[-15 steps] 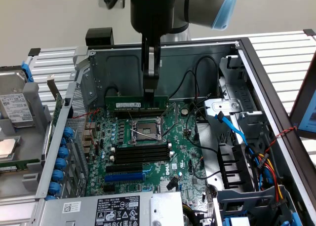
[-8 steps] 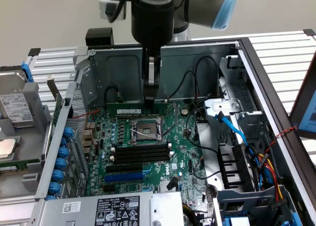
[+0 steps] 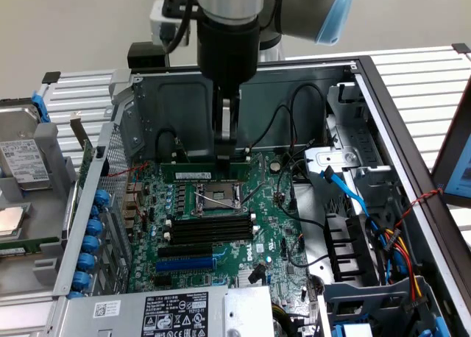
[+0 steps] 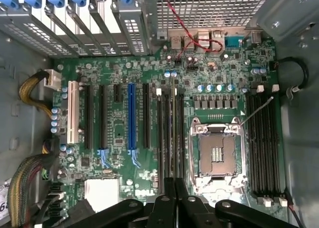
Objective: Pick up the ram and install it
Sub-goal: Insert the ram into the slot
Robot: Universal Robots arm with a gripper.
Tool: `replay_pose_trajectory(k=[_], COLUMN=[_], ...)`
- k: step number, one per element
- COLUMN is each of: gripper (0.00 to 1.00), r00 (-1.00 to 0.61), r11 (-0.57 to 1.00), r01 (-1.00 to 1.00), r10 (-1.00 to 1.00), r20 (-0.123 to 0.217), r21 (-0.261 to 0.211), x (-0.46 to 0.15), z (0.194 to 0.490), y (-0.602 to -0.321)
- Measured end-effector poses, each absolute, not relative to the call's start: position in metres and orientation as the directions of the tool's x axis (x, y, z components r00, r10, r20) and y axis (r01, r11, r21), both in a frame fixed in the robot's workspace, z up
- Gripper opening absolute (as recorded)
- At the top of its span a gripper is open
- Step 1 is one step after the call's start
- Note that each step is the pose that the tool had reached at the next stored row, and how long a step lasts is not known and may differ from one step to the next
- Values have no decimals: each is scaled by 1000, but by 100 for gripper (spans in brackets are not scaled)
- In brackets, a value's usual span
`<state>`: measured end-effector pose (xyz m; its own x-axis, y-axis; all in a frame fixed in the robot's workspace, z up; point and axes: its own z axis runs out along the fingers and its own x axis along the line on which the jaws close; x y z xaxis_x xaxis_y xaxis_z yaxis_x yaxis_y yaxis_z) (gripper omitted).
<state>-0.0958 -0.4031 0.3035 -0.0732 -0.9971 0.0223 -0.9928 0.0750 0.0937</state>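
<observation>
Item 1: the open computer case [image 3: 176, 101] is lying on its side, and the arm [image 3: 228, 28] is reaching down into it from above.

Item 2: the motherboard [image 3: 268, 204] is lying flat on the case floor, spreading out beneath the gripper [image 3: 225, 157] on all sides.

Item 3: a hard drive [image 3: 22, 160] is sitting outside the case, well away from the gripper toward the exterior view's left.

Item 4: a bank of black slots [image 3: 210, 232] is lying below the gripper, on the nearer side of the processor socket [image 3: 217, 197]. A blue slot [image 3: 184, 263] is running parallel to them, further out from the gripper.

Item 5: the ram [image 3: 195, 172] is sitting in the gripper, level and on its long edge. The fingers are gripping it near one end, so most of its length is reaching out from the gripper toward the exterior view's left.

Item 6: in the wrist view the gripper [image 4: 174, 184] is showing its fingers [image 4: 167, 203] drawn close together, pinching the thin faces of the ram [image 4: 174, 138]. The ram is appearing edge-on as a pale stripe, running straight out from the fingertips in line with the slots beside the socket.

Item 7: whether the ram's lower edge is touching a slot or hanging clear above the board cannot be told
</observation>
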Motion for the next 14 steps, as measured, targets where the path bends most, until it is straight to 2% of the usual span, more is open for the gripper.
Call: replay_pose_trajectory(k=[14], gripper=[12], r00=[-81], r11=[83], r01=[-992], r10=[-996], r20=[22], r21=[94], x=[-97], z=[278], y=[-403])
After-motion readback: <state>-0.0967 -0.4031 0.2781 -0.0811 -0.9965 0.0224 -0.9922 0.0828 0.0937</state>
